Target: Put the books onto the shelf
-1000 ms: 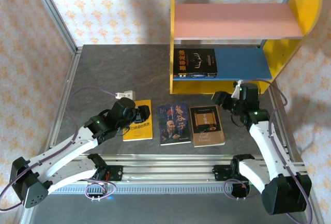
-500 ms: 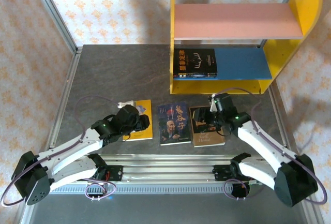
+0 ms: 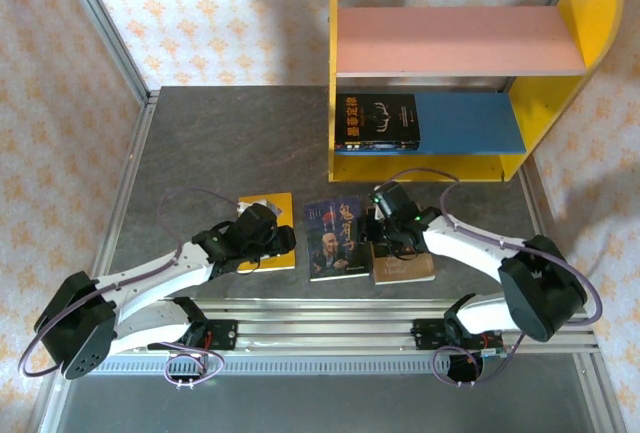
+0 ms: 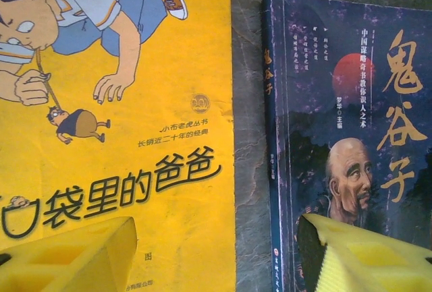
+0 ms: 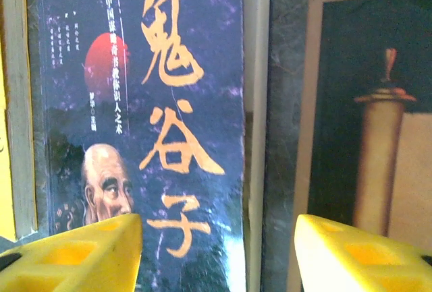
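Top external view has a small shelf (image 3: 590,13) with yellow side panels, a pink upper board (image 3: 450,41) and a blue lower board (image 3: 470,121), standing at the far right of the grey stone-patterned desk (image 3: 220,143). A black paperback with gold lettering (image 3: 378,120) lies flat on the blue lower board, against the left panel. Three more books lie flat in a row near the front edge: a bright yellow paperback with a cartoon figure (image 3: 272,205), a dark purple paperback with a bald man's portrait (image 3: 337,243) just beside it, and a brown paperback (image 3: 405,265) to the right. The left tool (image 3: 283,238) hangs low over the seam between the yellow and purple covers; seen from its wrist, its yellow fingers (image 4: 67,258) stand wide apart, one over each cover, gripping nothing. The right tool (image 3: 378,215) sits over the seam between the purple and brown covers, fingers (image 5: 74,255) likewise wide and holding nothing. Whether either tool touches a cover, I cannot tell.
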`<state>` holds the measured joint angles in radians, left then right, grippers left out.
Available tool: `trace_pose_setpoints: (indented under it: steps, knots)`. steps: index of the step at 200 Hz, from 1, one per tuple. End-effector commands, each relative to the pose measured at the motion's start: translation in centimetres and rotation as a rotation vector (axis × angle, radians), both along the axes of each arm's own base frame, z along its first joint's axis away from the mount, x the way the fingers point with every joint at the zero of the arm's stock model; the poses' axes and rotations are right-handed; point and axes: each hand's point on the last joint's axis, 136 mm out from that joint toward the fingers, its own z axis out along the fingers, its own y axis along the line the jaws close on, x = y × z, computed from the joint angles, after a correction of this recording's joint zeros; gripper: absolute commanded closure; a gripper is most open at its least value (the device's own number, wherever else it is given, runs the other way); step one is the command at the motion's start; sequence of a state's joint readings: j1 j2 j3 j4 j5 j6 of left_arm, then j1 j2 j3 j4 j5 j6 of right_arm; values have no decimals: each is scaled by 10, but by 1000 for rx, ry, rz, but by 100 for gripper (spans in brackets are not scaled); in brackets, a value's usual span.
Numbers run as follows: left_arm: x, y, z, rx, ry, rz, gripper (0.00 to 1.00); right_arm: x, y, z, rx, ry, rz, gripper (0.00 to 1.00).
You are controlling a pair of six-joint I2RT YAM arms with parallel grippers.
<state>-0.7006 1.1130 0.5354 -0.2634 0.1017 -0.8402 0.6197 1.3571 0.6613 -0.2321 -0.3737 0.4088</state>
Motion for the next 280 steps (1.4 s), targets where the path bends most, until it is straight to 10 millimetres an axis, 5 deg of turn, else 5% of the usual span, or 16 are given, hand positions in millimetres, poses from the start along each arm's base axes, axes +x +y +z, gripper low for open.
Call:
trace_pose_setpoints:
  steps: [1, 106, 158, 193, 234, 280]
  knots:
    - [5, -9, 6, -26, -10, -9, 35, 16, 4, 5, -14, -48, -25, 40]
    - [14, -12, -11, 17, 17, 2, 35, 16, 38, -5, -11, -28, 67, 40]
    - [6, 16, -38, 86, 100, 78, 35, 15, 46, -13, -8, -5, 83, 41]
    - [1, 54, -53, 117, 144, 165, 35, 13, 46, -12, -6, -6, 85, 40]
    - [0, 79, -43, 146, 137, 207, 34, 12, 46, -14, -10, -3, 84, 40]
    - [9, 55, -13, 11, 56, 141, 35, 13, 38, -23, -57, -5, 51, 39]
